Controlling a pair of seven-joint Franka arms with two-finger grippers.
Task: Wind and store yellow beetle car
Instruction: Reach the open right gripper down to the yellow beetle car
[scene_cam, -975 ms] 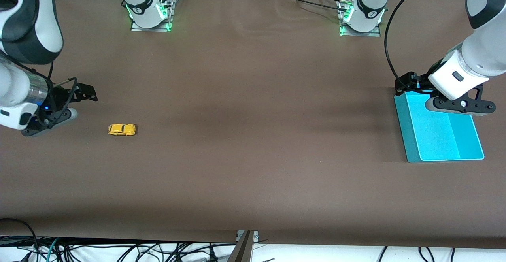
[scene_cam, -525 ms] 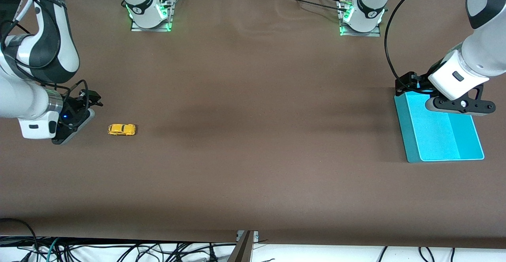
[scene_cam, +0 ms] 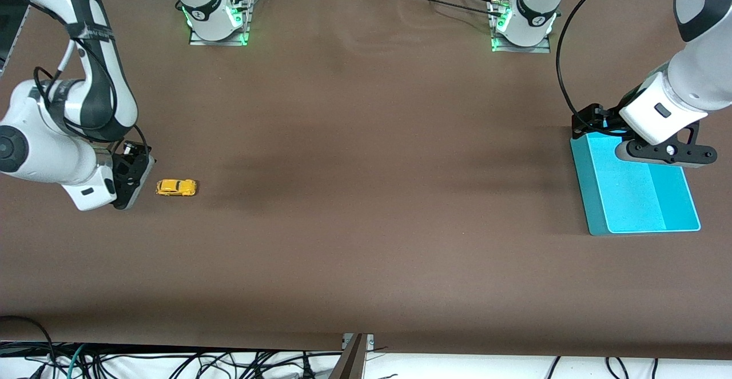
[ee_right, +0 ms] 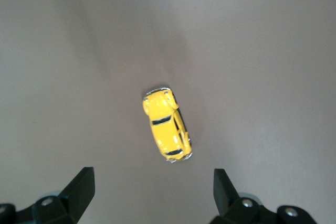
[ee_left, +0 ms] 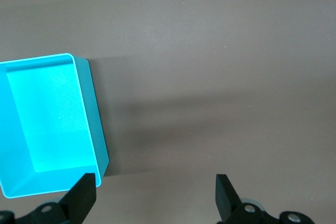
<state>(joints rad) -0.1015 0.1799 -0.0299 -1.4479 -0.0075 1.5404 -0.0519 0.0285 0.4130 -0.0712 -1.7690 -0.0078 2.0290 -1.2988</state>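
Front view: right tool has swung in beside small yellow beetle-shaped toy car on brown worktop, fingers spread, empty. Grasp likely next. Left tool waits open above turquoise plastic bin.

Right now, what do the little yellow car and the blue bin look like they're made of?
Car: probably painted metal or hard plastic; the glossy yellow shell has a silvery edge at the bumpers and dark windows. I can't tell which.
Bin: likely plastic; its turquoise walls are thin, smooth and evenly coloured, with rounded corners and a slightly grainy floor.
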